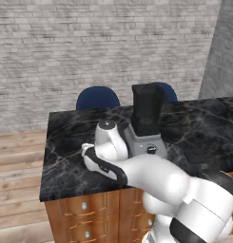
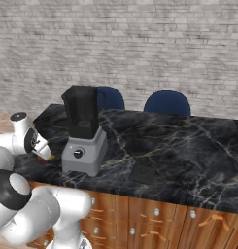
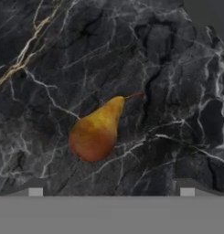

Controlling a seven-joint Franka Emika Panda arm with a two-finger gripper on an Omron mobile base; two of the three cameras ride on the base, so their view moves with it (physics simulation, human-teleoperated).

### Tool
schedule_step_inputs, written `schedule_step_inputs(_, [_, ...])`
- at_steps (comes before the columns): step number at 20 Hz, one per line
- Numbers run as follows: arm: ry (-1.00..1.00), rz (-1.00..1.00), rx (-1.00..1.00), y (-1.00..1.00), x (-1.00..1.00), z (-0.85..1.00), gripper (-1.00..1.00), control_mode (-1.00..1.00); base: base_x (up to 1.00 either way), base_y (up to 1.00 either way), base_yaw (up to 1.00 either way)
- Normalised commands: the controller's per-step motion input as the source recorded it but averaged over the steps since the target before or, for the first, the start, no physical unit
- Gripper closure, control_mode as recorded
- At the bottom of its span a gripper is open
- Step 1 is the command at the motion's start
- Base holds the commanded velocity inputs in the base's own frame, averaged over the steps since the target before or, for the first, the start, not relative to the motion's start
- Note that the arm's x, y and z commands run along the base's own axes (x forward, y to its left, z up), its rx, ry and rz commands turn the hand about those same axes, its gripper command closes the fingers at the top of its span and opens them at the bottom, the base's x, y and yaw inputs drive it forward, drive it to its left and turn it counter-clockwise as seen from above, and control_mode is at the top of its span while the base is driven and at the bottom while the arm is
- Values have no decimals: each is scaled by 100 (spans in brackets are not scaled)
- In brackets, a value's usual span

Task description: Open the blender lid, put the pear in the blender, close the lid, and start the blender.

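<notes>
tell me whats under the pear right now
The pear lies on its side on the black marble counter, stem pointing away from the open gripper above it. Nothing else shows beneath it; the exact contact patch is hidden by the fruit itself.

A black marble counter [image 2: 188, 146] tops wooden drawers [image 2: 159, 219] with round knobs, while two blue chairs [image 2: 167, 103] stand behind the counter against a grey brick wall [image 2: 140, 44].

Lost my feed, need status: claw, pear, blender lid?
Claw open, above the pear. Pear lying on the counter, not gripped. Lid off, flat on counter right of blender.
</notes>
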Motion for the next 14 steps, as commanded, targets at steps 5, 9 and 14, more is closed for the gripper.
schedule_step_inputs(5, [1, -10, 0, 9, 14, -19, -100, -100, 0, 0, 0])
schedule_step_inputs(9, [1, -8, 0, 5, 18, -20, -100, -100, 0, 0, 0])
schedule_step_inputs(14, [2, -8, 0, 5, 28, -20, -100, -100, 0, 0, 0])
